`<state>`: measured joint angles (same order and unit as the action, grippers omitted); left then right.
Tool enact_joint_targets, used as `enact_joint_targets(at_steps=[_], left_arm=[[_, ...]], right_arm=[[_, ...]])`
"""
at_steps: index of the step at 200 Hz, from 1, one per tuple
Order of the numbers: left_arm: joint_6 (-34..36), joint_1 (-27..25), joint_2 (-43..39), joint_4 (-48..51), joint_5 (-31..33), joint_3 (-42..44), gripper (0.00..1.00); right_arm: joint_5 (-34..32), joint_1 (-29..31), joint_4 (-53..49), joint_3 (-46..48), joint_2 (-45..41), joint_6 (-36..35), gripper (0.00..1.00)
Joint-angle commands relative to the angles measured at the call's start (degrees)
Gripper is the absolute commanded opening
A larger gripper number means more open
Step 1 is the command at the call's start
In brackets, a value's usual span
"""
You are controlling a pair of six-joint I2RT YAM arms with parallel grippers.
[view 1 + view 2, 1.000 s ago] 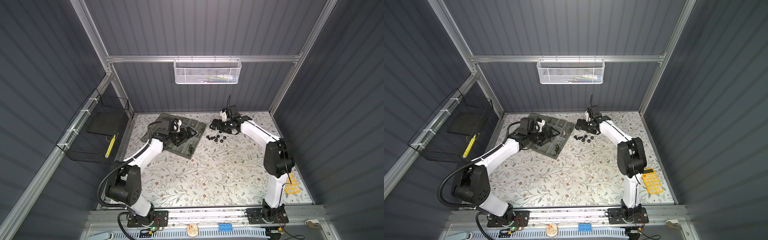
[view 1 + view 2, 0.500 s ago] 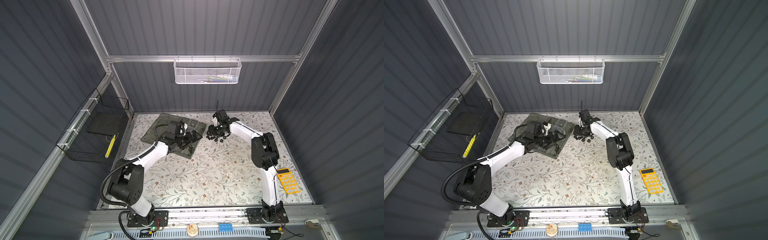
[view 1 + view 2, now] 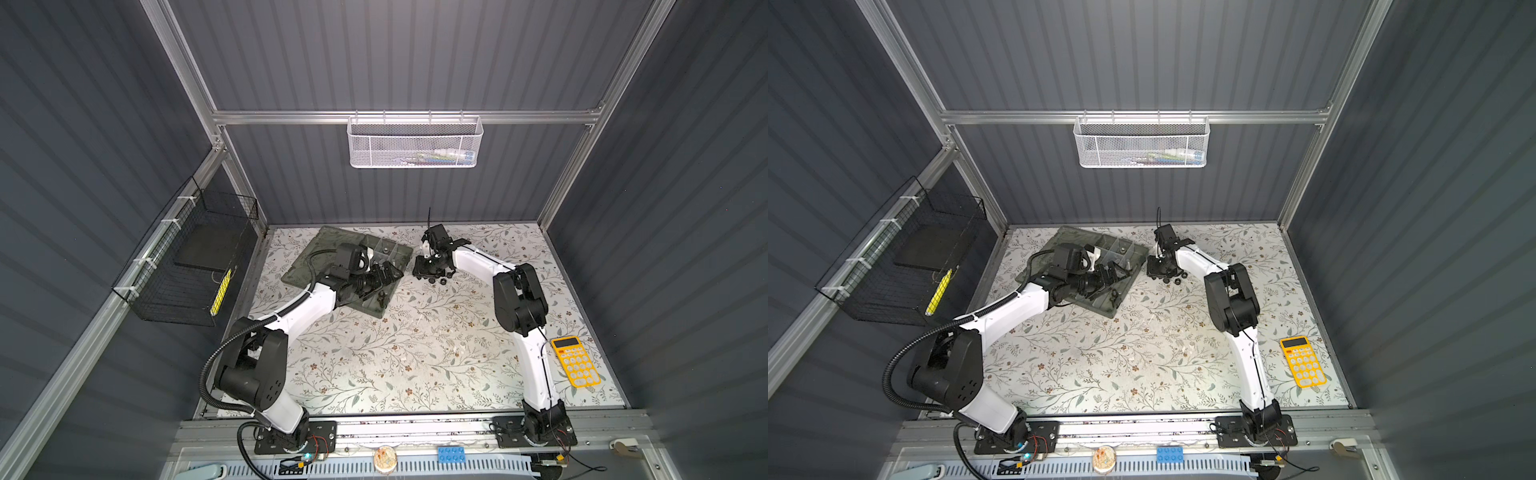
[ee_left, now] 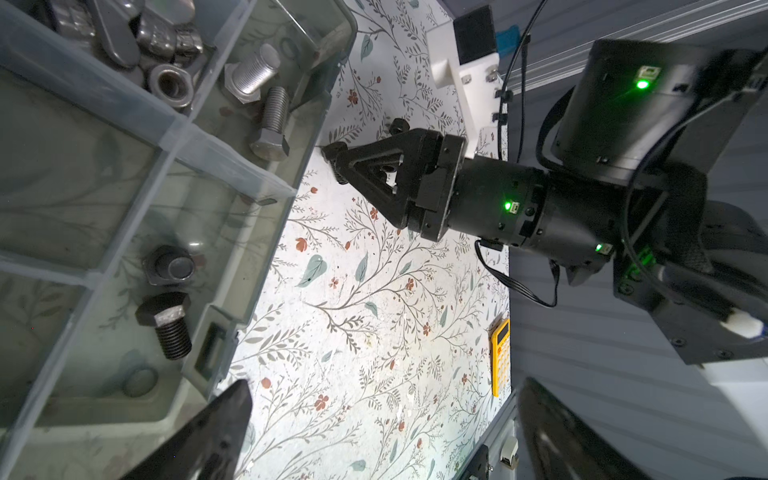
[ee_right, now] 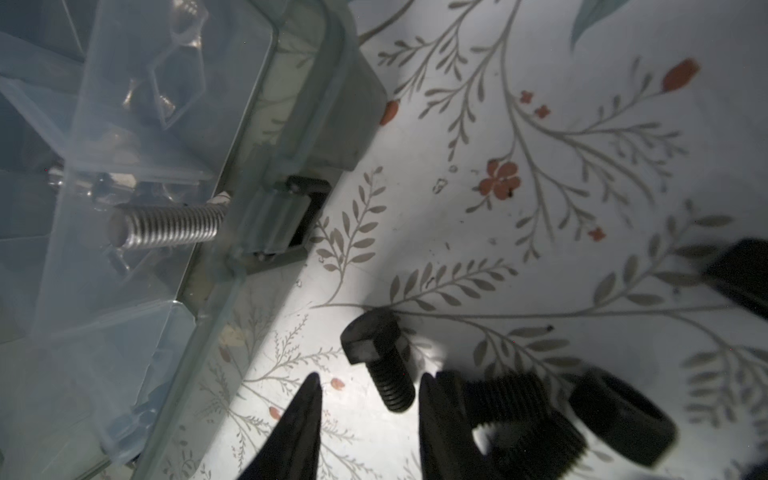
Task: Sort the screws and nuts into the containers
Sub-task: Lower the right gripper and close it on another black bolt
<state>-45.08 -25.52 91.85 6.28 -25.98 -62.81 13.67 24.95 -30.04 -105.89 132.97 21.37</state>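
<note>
**Materials and finishes: organizer, fasteners, desk**

The organizer box point(image 4: 255, 270) is smooth, slightly glossy grey-green translucent plastic, and its dividers point(image 4: 124, 95) are a paler, frosted translucent plastic. The silver screws point(image 4: 276, 114) are bright bare metal with reflective threads. The black screws point(image 5: 370, 345) have a dark matt finish. The desk point(image 3: 415, 353) carries a smooth floral-printed covering with a faint sheen. The calculator point(image 3: 575, 360) is yellow plastic. The mesh basket point(image 3: 415, 143) is white-coated perforated metal.

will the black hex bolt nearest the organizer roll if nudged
The short black hex-head bolt looks rigid, probably heavy for its size. Lying on its side, its round shank may roll, but the hex head likely curbs that.
</note>
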Motion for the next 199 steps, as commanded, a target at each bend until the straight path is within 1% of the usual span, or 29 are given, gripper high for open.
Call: enact_joint_targets(at_steps=[1, 59, 97, 131, 199], left_arm=[[0.8, 0.0, -1.2, 0.7, 0.0, 0.7, 1.00], [1.2, 0.0, -1.9, 1.5, 0.1, 1.1, 1.00], [1.1, 0.0, -2.5, 1.5, 0.4, 1.5, 1.00], [1.0, 0.1, -2.7, 1.5, 0.4, 1.6, 1.00], [1.4, 0.0, -3.9, 2.5, 1.1, 2.2, 1.00]], right_arm=[[-0.6, 0.2, -1.9, -1.5, 1.8, -0.4, 0.37], [-1.3, 0.1, -2.1, -0.8, 2.8, -0.3, 0.29], [-1.2, 0.5, -1.6, 1.1, 2.0, -0.1, 0.21], [-0.5, 0.7, -0.1, 4.3, -0.2, 0.5, 0.13], [3.1, 0.6, 5.2, 15.3, -8.6, 3.4, 0.07]])
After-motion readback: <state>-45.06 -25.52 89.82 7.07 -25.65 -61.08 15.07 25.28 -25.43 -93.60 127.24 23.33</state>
